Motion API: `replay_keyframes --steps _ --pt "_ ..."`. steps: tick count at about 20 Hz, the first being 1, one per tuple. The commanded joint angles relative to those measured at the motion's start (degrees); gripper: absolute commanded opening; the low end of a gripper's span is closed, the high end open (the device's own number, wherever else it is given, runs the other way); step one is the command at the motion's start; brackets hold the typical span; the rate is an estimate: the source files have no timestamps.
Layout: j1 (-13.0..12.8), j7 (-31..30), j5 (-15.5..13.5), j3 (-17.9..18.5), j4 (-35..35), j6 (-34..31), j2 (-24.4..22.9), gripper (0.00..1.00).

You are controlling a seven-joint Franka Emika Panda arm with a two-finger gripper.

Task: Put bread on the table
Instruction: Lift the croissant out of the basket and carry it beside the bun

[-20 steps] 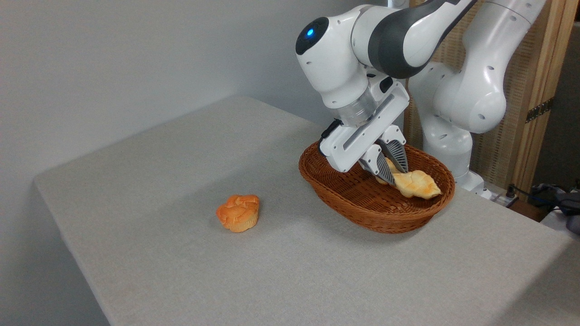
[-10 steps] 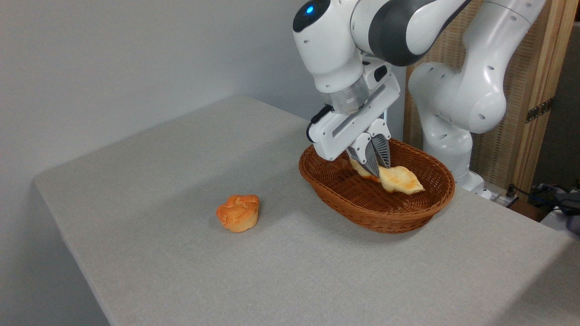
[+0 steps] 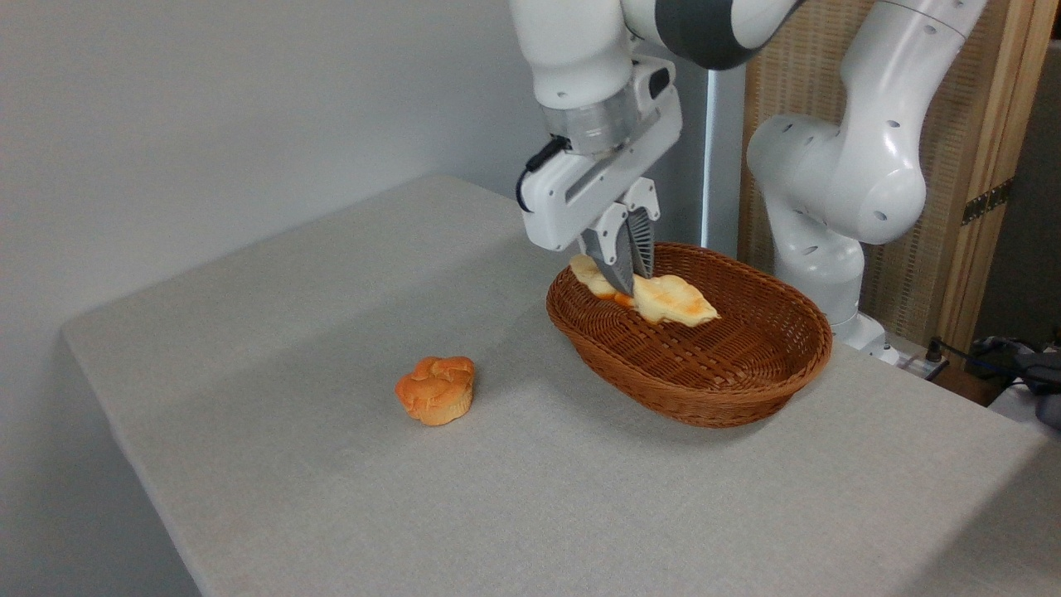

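Item: bread (image 3: pixel 663 300), braided loaf, pale yellow going golden-orange. Location: hanging in the air above the near-left rim of the wicker basket (image 3: pixel 771 390), tilting, one pointed end poking out left of the fingers, the other reaching over the basket's hollow.

Item: gripper (image 3: pixel 632 278), pointing down from the white arm (image 3: pixel 837 174). Jaws are pinching the loaf near its middle.

Item: worktop (image 3: pixel 331 497), grey-beige cloth. It is carrying the basket and a small round orange bun (image 3: pixel 436 389), which is sitting well apart, to the left.

Step in hand: carrying the loaf out of the basket; setting down not yet done.

Next move, as judged: travelling left past the rim, lowering onto bare cloth between basket and bun, then parting the jaws once the loaf is resting.
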Motion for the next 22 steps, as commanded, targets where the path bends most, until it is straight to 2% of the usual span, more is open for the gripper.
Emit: replay_keyframes --steps 1,8,11,14,19,22 --pt "-0.2 -4.8 -1.2 0.7 6.1 0.8 4.9 0.09" --pt "-0.2 -25.5 -1.2 0.2 8.0 13.0 10.3 0.12" --pt "-0.2 -35.6 -1.1 0.1 10.2 15.9 13.4 0.16" --pt "-0.2 -43.5 -1.3 0.3 10.3 17.7 14.6 0.18" --pt "-0.2 -62.0 -1.2 0.5 10.4 23.5 16.7 0.27" --pt "-0.2 -70.8 -1.3 0.5 10.6 26.1 17.9 0.32"
